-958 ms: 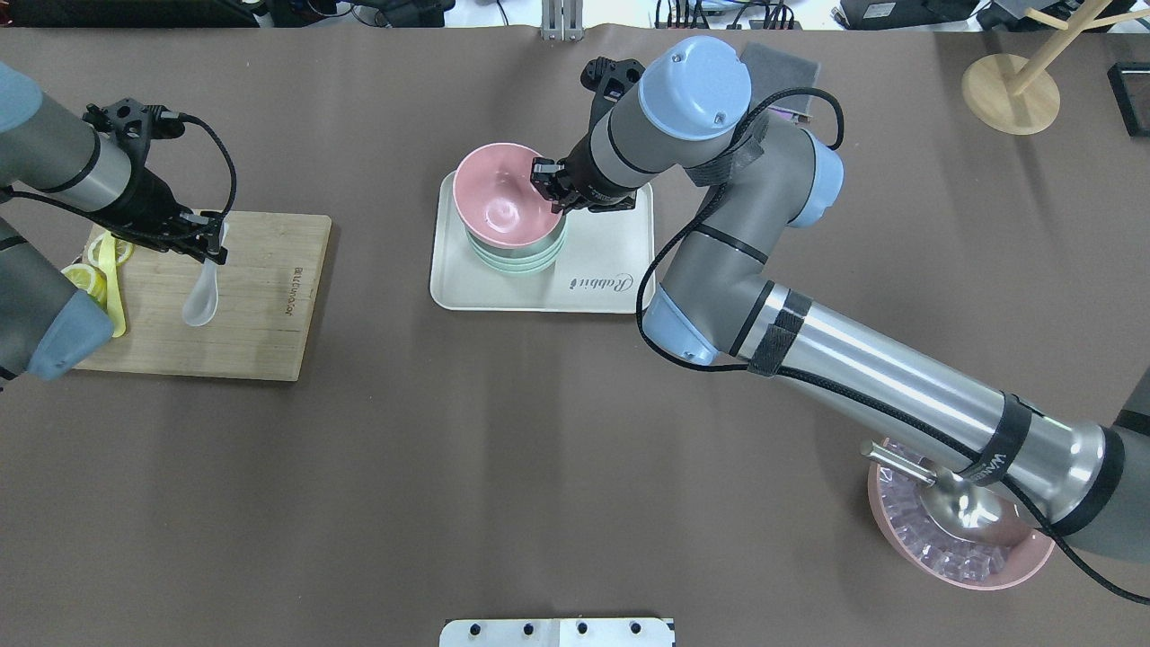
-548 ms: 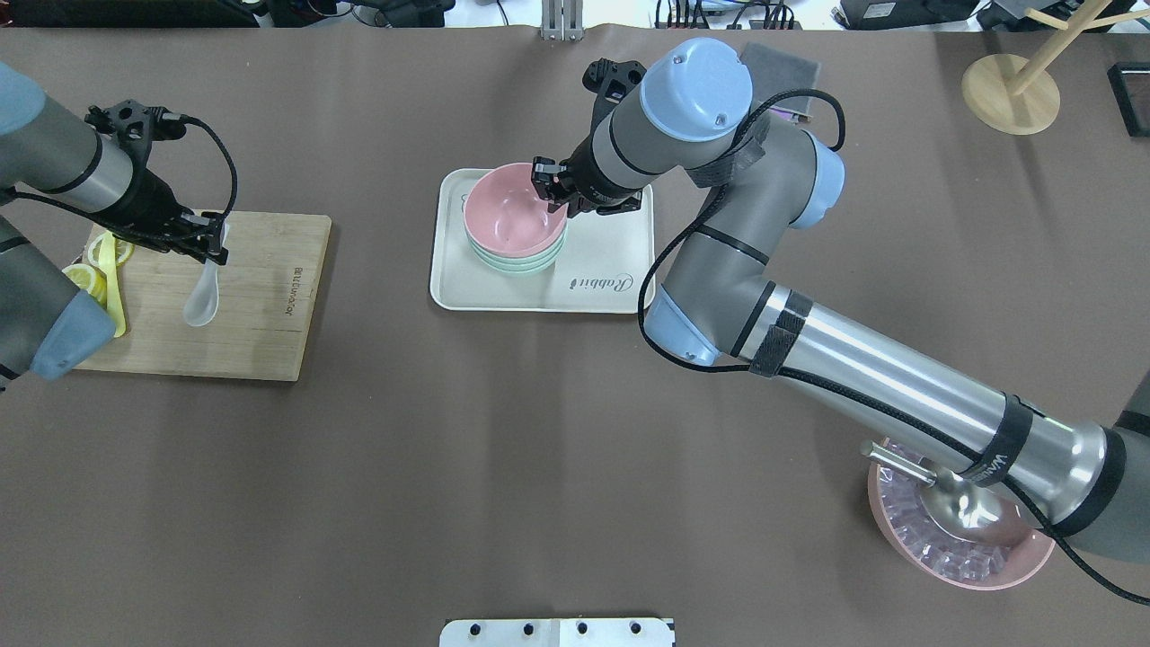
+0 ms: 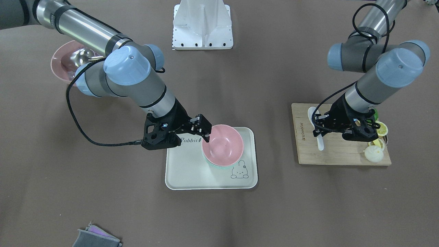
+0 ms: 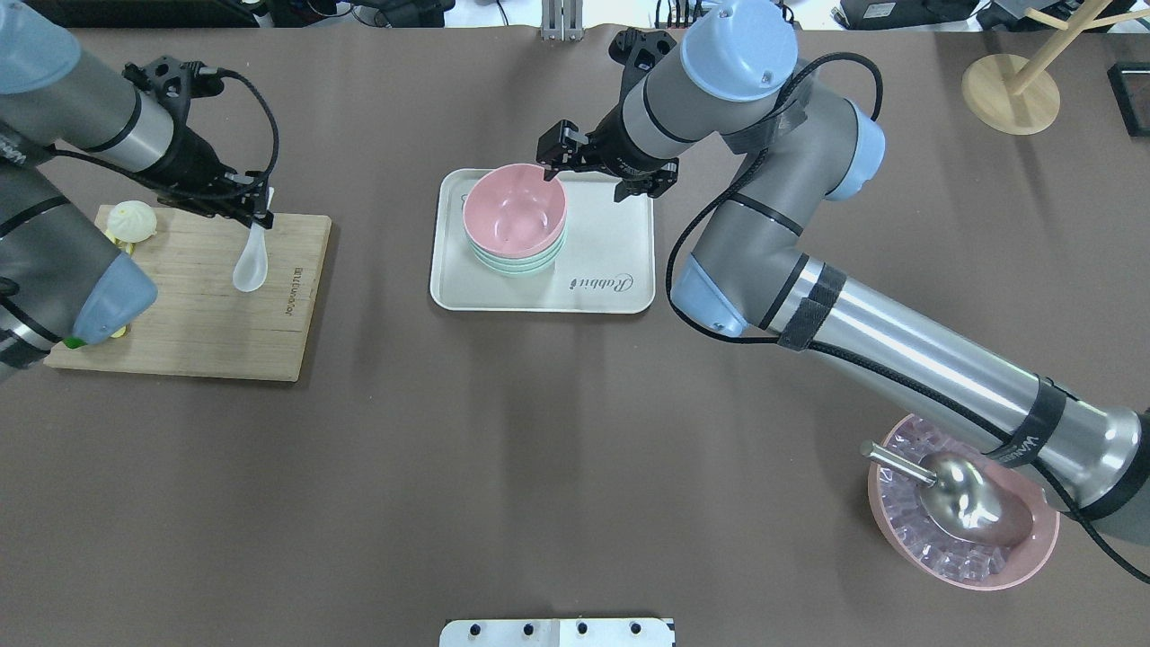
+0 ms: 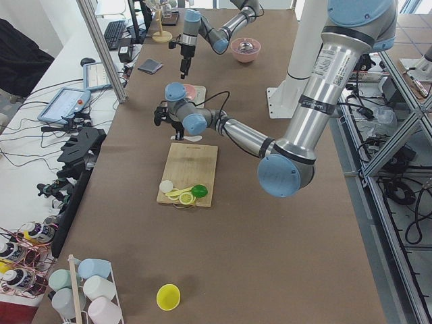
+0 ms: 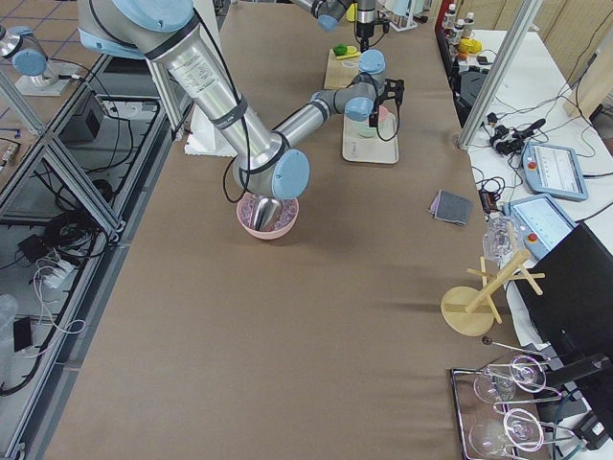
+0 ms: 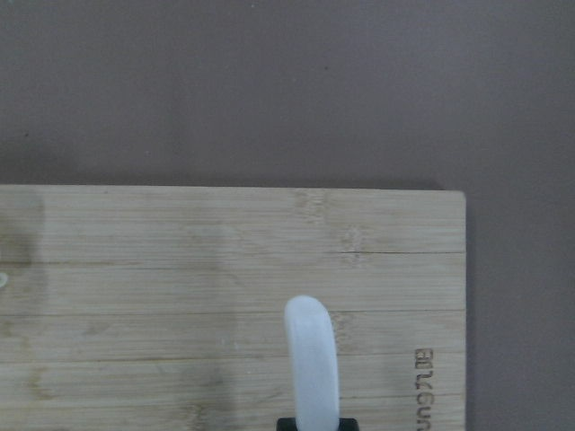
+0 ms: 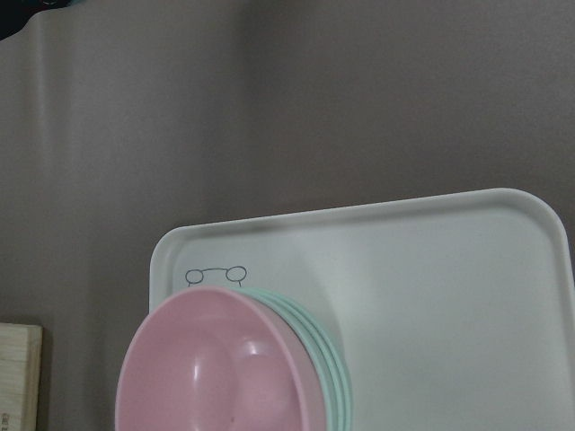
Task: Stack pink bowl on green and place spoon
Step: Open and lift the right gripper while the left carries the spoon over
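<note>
The pink bowl point(image 4: 514, 211) sits nested on the stack of green bowls point(image 4: 519, 261) on the white tray point(image 4: 593, 261). It also shows in the front view point(image 3: 223, 144) and the right wrist view point(image 8: 216, 377). My right gripper point(image 4: 548, 163) is open and empty, just above and beyond the bowl's far rim, and shows in the front view point(image 3: 203, 129). My left gripper point(image 4: 258, 208) is shut on the handle of a white spoon point(image 4: 248, 268), held above the wooden cutting board point(image 4: 207, 314). The spoon point(image 7: 310, 359) shows in the left wrist view.
A white onion and lemon slices point(image 3: 381, 129) lie on the board's outer end. A pink dish of ice with a metal scoop point(image 4: 961, 503) stands at the near right. A wooden stand point(image 4: 1011, 90) is at the far right. A grey cloth point(image 3: 96, 238) lies beyond the tray.
The pink bowl came down onto the green stack. My right gripper let go of its rim and drew back. My left gripper moved right and farther away with the spoon.
</note>
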Controlling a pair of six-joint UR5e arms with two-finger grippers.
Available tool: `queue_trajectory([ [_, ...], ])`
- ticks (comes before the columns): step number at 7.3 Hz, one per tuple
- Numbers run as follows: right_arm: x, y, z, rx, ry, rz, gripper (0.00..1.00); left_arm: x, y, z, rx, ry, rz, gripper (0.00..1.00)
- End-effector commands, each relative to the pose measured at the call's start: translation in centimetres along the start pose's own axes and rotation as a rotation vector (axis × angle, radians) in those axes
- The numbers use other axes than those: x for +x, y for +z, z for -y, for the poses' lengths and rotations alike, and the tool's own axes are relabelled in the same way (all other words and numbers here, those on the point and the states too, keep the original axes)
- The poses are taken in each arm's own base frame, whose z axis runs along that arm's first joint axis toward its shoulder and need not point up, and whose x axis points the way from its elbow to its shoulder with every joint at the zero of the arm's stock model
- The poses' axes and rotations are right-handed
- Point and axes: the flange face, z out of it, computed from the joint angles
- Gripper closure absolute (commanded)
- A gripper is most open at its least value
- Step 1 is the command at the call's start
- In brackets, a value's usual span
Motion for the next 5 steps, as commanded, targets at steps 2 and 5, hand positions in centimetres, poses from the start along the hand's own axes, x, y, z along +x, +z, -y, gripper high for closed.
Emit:
queue_trajectory([
  [2,9.1,-5.9,1.3,-0.061,-0.033,0.008,0.00,12.5,-2.6,2.5,0.067,-0.049,-0.137,1.00],
  [5,15.3,-9.5,4.0,-0.073,-0.054,-0.005,0.00,19.2,4.4,2.7,0.288,-0.023,-0.219,1.00],
])
